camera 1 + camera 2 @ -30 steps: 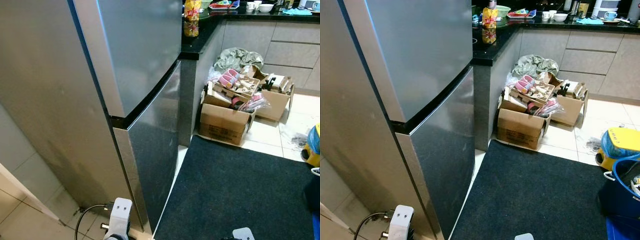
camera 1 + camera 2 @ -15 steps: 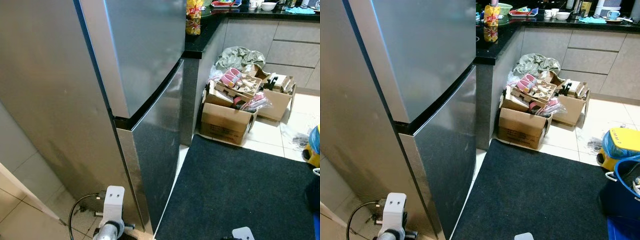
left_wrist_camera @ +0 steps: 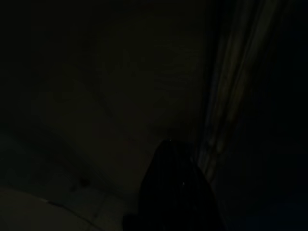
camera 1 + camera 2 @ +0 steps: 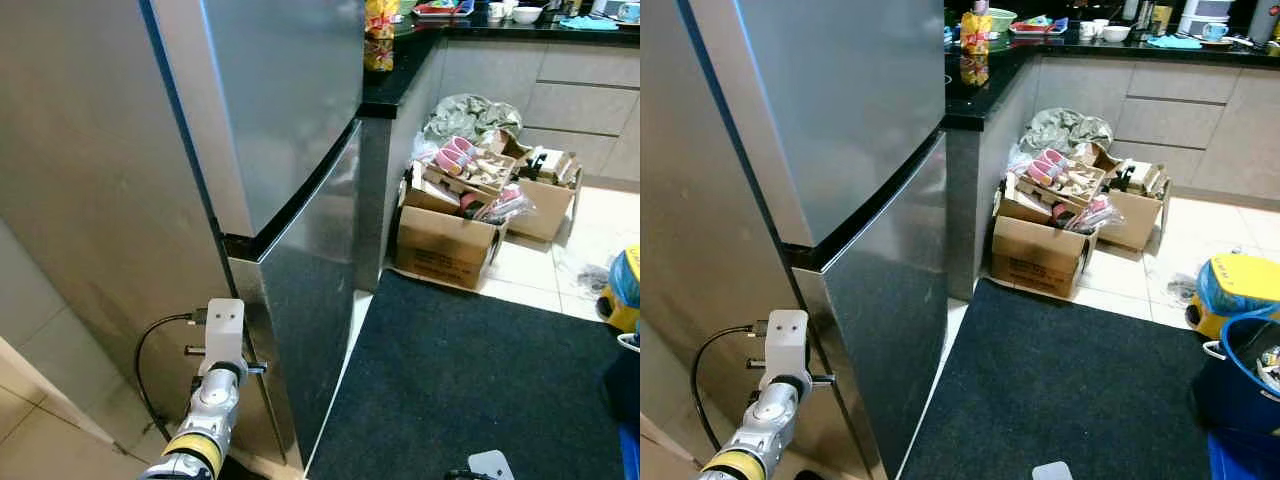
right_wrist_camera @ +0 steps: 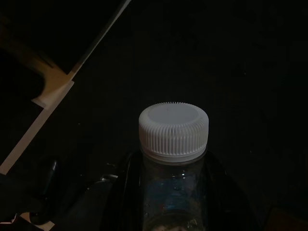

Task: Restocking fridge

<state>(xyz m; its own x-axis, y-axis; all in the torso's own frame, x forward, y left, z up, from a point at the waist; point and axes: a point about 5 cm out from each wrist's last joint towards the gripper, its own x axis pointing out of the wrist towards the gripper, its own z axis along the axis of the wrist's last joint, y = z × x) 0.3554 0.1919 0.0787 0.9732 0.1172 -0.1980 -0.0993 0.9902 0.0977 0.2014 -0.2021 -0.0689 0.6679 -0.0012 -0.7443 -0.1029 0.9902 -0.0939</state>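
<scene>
The tall steel fridge stands shut, its upper door (image 4: 285,90) and lower door (image 4: 310,290) parted by a dark seam. My left arm (image 4: 212,400) is raised beside the lower door's near corner, with its white wrist mount (image 4: 222,325) just under the seam. In the very dark left wrist view, the left gripper (image 3: 173,192) is a black shape before a faint vertical edge. My right gripper (image 5: 173,192) is shut on a clear bottle with a ribbed white cap (image 5: 173,130), held low over the dark mat.
A black mat (image 4: 480,370) covers the floor before the fridge. Open cardboard boxes (image 4: 450,235) full of clutter sit by the black-topped counter (image 4: 395,85). A yellow object (image 4: 1240,290) and a blue bucket (image 4: 1240,375) stand at the right. A black cable (image 4: 150,350) loops beside the fridge.
My left arm has lifted from the bottom edge of the view up to the lower door's corner. The view has shifted slightly. The fridge stays shut.
</scene>
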